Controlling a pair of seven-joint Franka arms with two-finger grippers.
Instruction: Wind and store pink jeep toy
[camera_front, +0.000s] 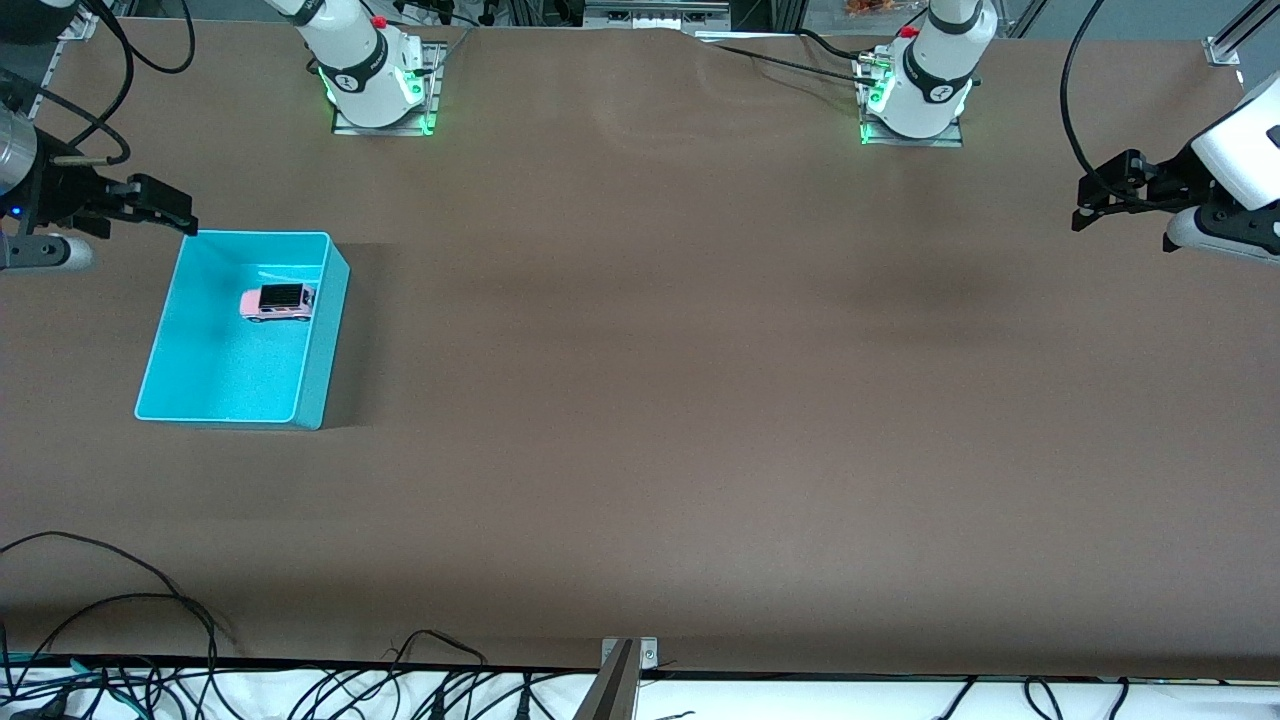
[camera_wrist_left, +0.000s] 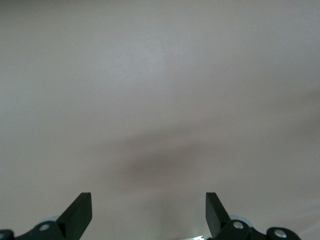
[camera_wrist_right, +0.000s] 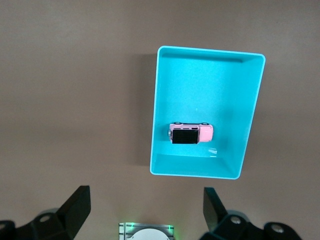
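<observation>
Front view: pink jeep toy (camera_front: 278, 301) sits in the turquoise bin (camera_front: 322, 345), middle left. Left gripper (camera_front: 1100, 195) waits and right gripper (camera_front: 165, 208) moves, jaws apart.

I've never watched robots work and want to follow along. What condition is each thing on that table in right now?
Pink jeep toy: upright on its wheels inside the bin, nothing touching it.
Turquoise bin: open-topped, standing on the table toward the right arm's end, holding only the jeep.
Right gripper: jaws open, empty, in the air beside the bin.
Left gripper: jaws open, empty, waiting over bare table.
</observation>
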